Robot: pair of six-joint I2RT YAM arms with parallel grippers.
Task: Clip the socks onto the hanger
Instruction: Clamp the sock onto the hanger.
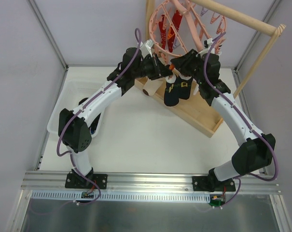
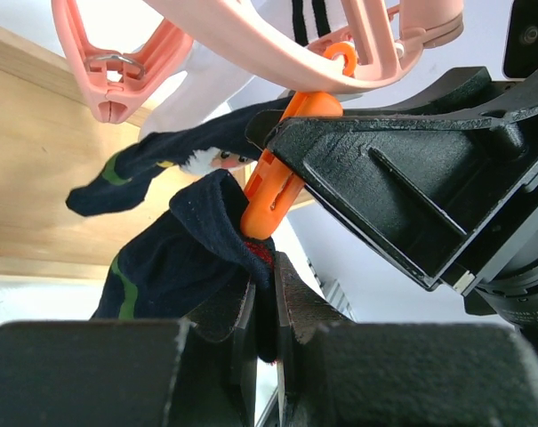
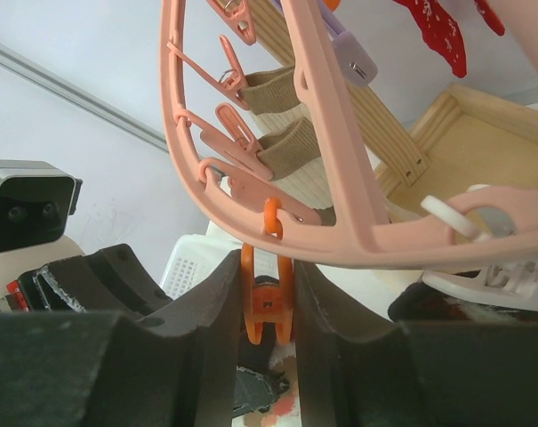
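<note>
The pink ring hanger (image 1: 184, 26) hangs from the wooden rod, and both grippers meet under its near rim. In the left wrist view my left gripper (image 2: 267, 289) is shut on the edge of a dark navy sock (image 2: 175, 262). That edge reaches the lower end of an orange clip (image 2: 277, 182). A second dark sock (image 2: 131, 173) hangs just behind it. My right gripper (image 3: 267, 289) is shut on the orange clip (image 3: 267, 307), squeezing its handles under the pink ring (image 3: 357, 236). From above, the two dark socks (image 1: 172, 94) dangle below the left gripper (image 1: 165, 76) and the right gripper (image 1: 178, 72).
The wooden tray stand (image 1: 199, 118) lies under the hanger, and its rod (image 1: 242, 19) crosses the top right. A brown striped sock (image 3: 277, 98) and a red sock (image 3: 437, 31) hang on other clips. A white basket (image 1: 71, 96) sits at the left.
</note>
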